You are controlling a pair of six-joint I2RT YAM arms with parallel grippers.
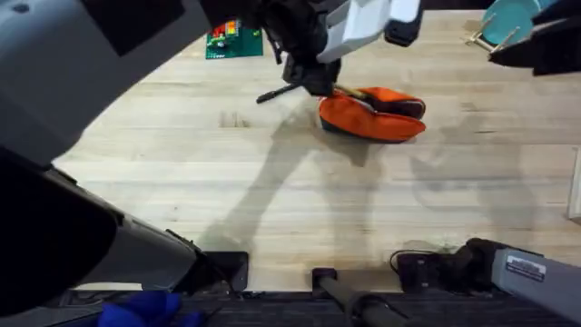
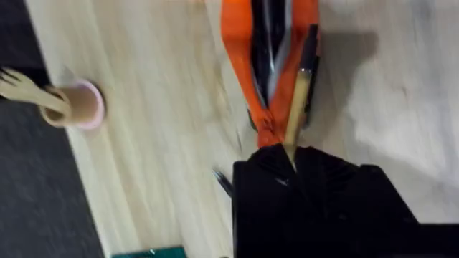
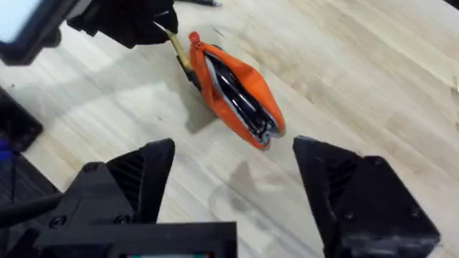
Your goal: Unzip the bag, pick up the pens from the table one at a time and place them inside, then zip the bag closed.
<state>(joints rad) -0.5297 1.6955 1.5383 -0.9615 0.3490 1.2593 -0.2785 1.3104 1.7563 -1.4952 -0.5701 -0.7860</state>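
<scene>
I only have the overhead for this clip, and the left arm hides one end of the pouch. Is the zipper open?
Observer: Yes. The right wrist view shows the bag unzipped, its mouth gaping onto dark lining.
Operator: What is the left gripper holding?
Observer: The left gripper is shut on the yellow pen, which slants along the open zipper edge. I cannot tell whether its tip is inside.
Operator: And the right gripper?
Observer: The right gripper is open and hovers over the table beside the bag, touching nothing.
</scene>
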